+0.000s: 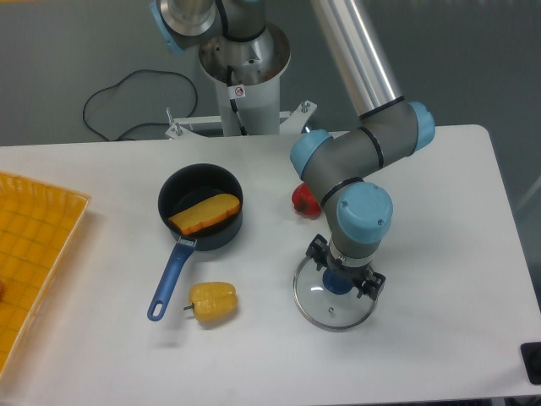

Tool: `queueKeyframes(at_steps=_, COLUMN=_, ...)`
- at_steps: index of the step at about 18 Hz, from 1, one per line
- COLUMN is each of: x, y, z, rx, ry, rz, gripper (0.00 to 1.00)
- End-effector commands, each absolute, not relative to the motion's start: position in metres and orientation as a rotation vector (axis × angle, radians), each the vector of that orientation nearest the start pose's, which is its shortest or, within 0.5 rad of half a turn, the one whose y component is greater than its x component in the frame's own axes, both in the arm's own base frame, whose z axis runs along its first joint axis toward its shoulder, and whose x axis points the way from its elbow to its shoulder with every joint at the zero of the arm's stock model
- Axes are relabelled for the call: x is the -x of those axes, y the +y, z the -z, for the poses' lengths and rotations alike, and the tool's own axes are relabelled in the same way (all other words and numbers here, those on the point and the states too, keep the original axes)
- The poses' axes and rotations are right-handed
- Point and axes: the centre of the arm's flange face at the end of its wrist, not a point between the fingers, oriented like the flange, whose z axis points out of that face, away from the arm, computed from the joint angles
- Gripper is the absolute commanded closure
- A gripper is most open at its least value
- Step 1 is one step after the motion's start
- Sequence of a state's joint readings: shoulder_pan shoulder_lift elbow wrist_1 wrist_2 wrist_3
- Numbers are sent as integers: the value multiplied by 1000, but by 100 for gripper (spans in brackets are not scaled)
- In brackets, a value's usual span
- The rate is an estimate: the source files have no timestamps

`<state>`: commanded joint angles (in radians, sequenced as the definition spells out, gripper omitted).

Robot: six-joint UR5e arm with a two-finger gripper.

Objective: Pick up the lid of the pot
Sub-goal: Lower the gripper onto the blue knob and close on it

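The pot lid (332,310) lies flat on the white table (439,220), not yet lifted as far as can be judged: its metal rim appears to sit on the tabletop all the way round. It is a round pane of clear glass with a thin silvery edge and a blue knob (338,284) at its centre, and the table shows through the glass.

The gripper (345,282) is down directly over the lid, pointing at the knob, with its dark jaws standing on either side of it. The jaws are open, not pinching the knob but only straddling it. I judge the approach to be done; what remains is a sure hold on the knob, and then the lift clear of the table.

Just behind the lid, partly hidden by the arm, is a red pepper (303,200). Left of the lid, well apart, lies a yellow pepper (213,302). Further left and behind the lid is a dark pot (221,237) with a long blue handle (172,275), and a yellow-orange slab (205,213) lies inside it. Far to the left of the lid, at the table's edge, is a yellow tray (34,245).
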<state>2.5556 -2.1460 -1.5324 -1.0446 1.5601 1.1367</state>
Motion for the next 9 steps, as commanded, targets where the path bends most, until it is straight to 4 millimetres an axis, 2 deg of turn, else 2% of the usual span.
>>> queueKeyframes(at_steps=3, x=479, y=483, z=-217, rx=3131, ry=240, rz=26, gripper=12)
queueKeyframes(at_steps=7, x=479, y=483, z=-217, rx=3131, ry=226, rz=27, gripper=14)
queueKeyframes(at_steps=9, x=479, y=483, z=-217, rx=3131, ry=226, rz=27, gripper=21)
